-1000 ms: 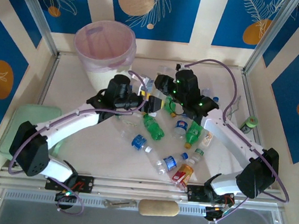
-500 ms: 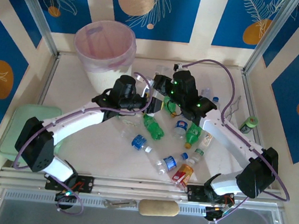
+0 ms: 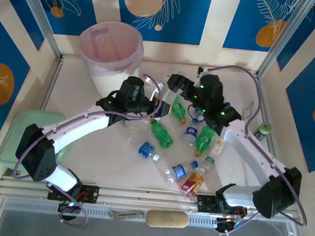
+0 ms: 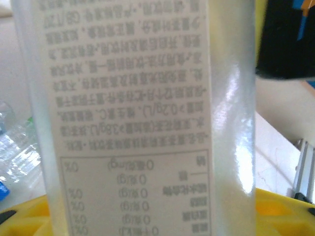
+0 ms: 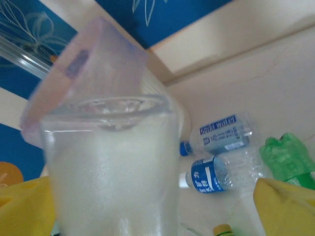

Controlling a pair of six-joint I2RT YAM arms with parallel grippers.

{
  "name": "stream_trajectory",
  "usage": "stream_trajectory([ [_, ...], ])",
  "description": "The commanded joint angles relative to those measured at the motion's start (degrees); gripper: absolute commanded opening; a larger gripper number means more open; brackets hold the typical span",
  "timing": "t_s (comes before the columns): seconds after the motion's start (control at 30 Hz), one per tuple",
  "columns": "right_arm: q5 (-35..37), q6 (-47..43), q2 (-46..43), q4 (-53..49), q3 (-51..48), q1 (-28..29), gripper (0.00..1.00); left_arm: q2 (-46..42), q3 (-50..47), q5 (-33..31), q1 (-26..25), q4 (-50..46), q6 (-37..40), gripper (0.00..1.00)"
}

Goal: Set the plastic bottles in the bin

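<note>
The left tool (image 3: 159, 102) is clamped on a clear bottle (image 4: 142, 123). In the left wrist view its yellow fingers (image 4: 24, 216) meet the bottle's sides at the bottom of the picture, and the white printed label runs up the middle. The right tool (image 3: 175, 86) stands wide apart around the same bottle (image 5: 113, 167). In the right wrist view one yellow finger (image 5: 285, 201) sits well clear of the bottle's side, while the other (image 5: 22, 206) lies just beside it, and I cannot tell whether that one touches. The bottle's ribbed base points away from that camera, toward the lilac rim of the bin (image 5: 88, 54) behind it. From the top view the two tools meet nose to nose over the far middle of the tabletop (image 3: 113, 164), just to the right of the bin (image 3: 110, 62), which stands in the far left corner; the held bottle is outside the bin. The other bottles lie loose on the tabletop between the arms: green bottles (image 3: 161, 134), blue-labelled bottles (image 3: 145, 149) and a red-orange labelled bottle (image 3: 193, 182) near the right arm's base.
</note>
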Motion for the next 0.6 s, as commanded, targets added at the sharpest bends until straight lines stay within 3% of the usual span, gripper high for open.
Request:
stream_trajectory([
  [0.0, 0.0, 0.7, -6.6, 3.3, -3.2, -3.8, 0.99, -0.6, 6.8, -4.4, 3.5, -4.6, 5.7, 0.57],
  [0.3, 2.2, -1.1, -15.1, 2.4, -11.0, -6.1, 0.99, 5.8, 30.5, -8.2, 14.7, -15.4, 17.0, 0.55],
  [0.47, 2.5, -1.2, -16.2, 0.0, -12.9, -6.8, 1.0, 14.3, 48.1, -9.8, 22.6, -22.4, 20.8, 0.54],
  [0.57, 2.6, -1.3, -16.7, -0.6, -13.9, -7.0, 1.0, 18.2, 52.8, -12.3, 25.4, -23.0, 23.6, 0.54],
])
